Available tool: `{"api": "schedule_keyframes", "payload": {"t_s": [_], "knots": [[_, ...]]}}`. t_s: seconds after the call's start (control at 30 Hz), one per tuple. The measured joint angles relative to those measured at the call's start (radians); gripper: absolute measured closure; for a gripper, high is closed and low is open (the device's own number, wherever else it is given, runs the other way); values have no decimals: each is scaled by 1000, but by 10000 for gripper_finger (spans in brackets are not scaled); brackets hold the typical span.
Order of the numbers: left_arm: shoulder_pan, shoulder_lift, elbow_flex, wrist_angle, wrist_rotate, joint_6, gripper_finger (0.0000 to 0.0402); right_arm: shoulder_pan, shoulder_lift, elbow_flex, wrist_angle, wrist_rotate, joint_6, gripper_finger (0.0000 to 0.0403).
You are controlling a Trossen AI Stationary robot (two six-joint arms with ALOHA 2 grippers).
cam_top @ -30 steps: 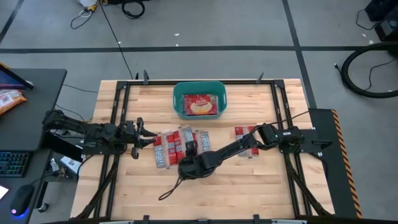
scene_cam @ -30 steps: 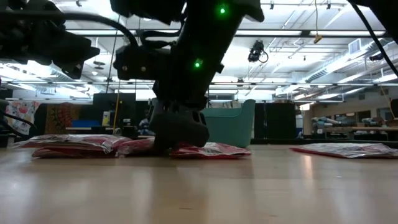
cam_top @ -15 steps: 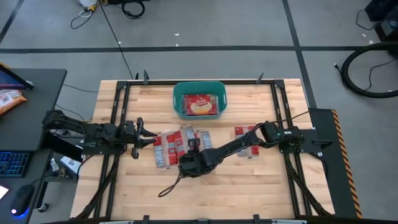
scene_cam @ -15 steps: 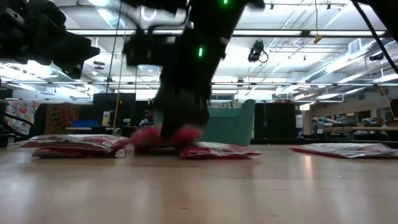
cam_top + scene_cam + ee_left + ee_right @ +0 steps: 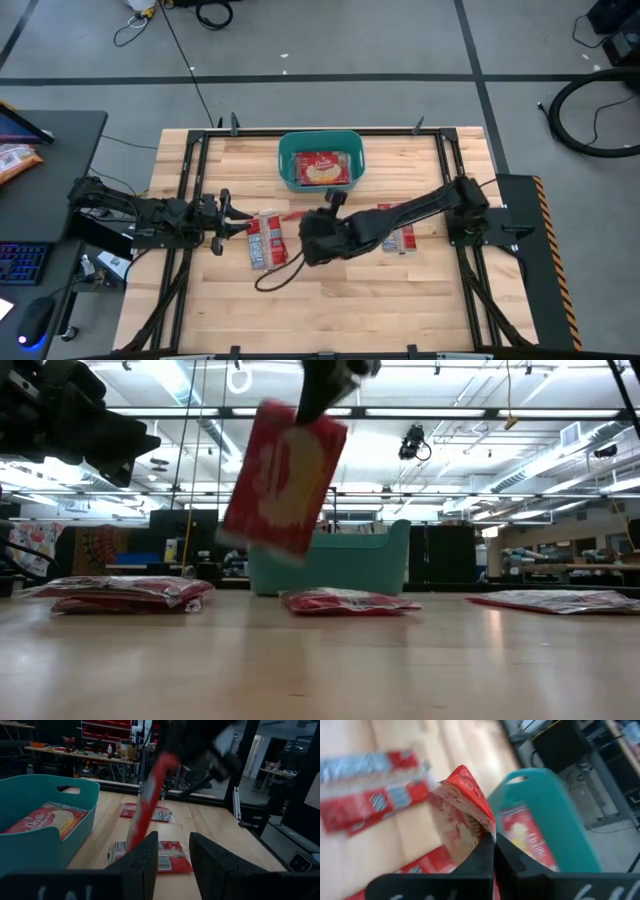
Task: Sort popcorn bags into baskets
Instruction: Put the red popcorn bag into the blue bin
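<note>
**Right arm lifts a packet short of the tub**

A pale wooden tabletop in a dark frame stands on a grey workshop floor, with shelves and benches in the room behind.

The lifted popcorn bag hangs clear of the wood, pinched by one edge in the right tool, whose jaws are clamped tight on it. It dangles with its long axis close to upright, tilted a little. The teal tub lies on the far side of the bag, roughly straight ahead and a touch to the right, and already has a packet lying flat in it. My guess is that the coming move is a short carry away from the near edge until the bag hangs over the rim, and the right arm is plainly the closer of the two.

More packets lie flat on the wood: a cluster to the left, one under the right arm, and another to the right.

The left tool waits well above the left of the tabletop, pointing towards the cluster, its fingers apart with nothing between them.
</note>
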Motion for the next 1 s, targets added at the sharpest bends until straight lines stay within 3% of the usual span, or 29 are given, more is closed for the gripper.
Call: {"api": "schedule_keyframes", "payload": {"t_s": [0.4,0.8,1.0], "knots": [[0,0,0,0,0,0,285,-33,-93,1,2,38,-9,397],[0,0,0,0,0,0,285,-172,-93,1,2,96,-40,395],[0,0,0,0,0,0,285,-281,-92,1,16,21,-24,395]]}}
